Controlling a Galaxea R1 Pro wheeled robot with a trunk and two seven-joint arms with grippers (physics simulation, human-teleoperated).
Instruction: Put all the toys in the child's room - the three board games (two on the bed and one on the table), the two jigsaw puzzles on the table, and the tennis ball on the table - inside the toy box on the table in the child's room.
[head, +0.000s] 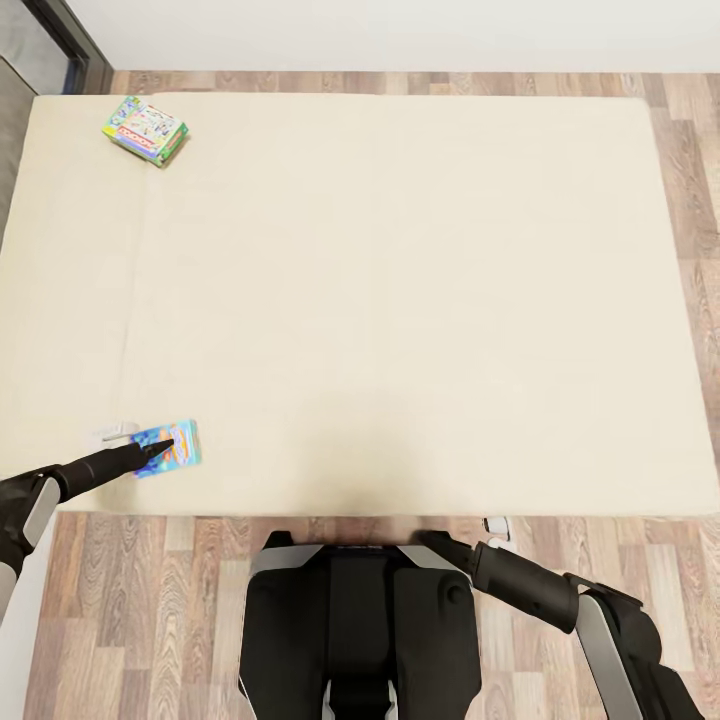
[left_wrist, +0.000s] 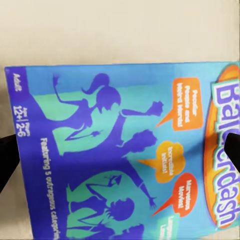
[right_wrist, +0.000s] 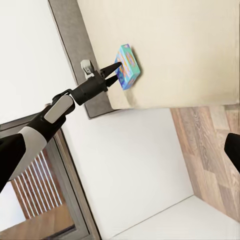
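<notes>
Straddling blue board game (head: 167, 447) near bed (head: 400, 300) edge with left gripper (head: 160, 447) spread wide, ungrasped; risks nudging the box off when closing.

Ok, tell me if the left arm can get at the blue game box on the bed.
Probably yes: the left gripper hangs open right over the blue game box, fingers either side, nothing between.

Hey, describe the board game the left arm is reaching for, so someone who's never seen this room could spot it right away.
Start at the wide beige bed. Near its front edge on the robot's left lies a blue board game, with the left end effector over it. Its cover shows purple cartoon figures on teal with orange speech bubbles; the other board game, green-edged with a pale cover, sits in the far left corner.
</notes>
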